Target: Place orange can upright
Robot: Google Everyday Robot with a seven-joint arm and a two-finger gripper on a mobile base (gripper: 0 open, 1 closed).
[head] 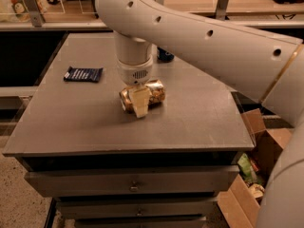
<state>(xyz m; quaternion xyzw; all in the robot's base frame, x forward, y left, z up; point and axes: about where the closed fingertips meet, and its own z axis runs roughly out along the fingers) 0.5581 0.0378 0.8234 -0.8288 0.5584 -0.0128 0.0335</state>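
Note:
The orange can point(156, 91) lies on its side near the middle of the grey table point(85, 122), golden and shiny, long axis running left to right. My gripper point(139, 99) hangs straight down from the big white arm point(199, 32) and sits right over the can's middle, with part of it in front of the can's near side. The can rests on the table top. The can's ends show on either side of the gripper; its middle is hidden.
A dark blue can point(165, 55) stands behind the arm towards the table's back. A dark snack packet point(83, 74) lies flat at the left. An open cardboard box point(254, 175) with rubbish stands on the floor at the right. Drawers sit below the table top.

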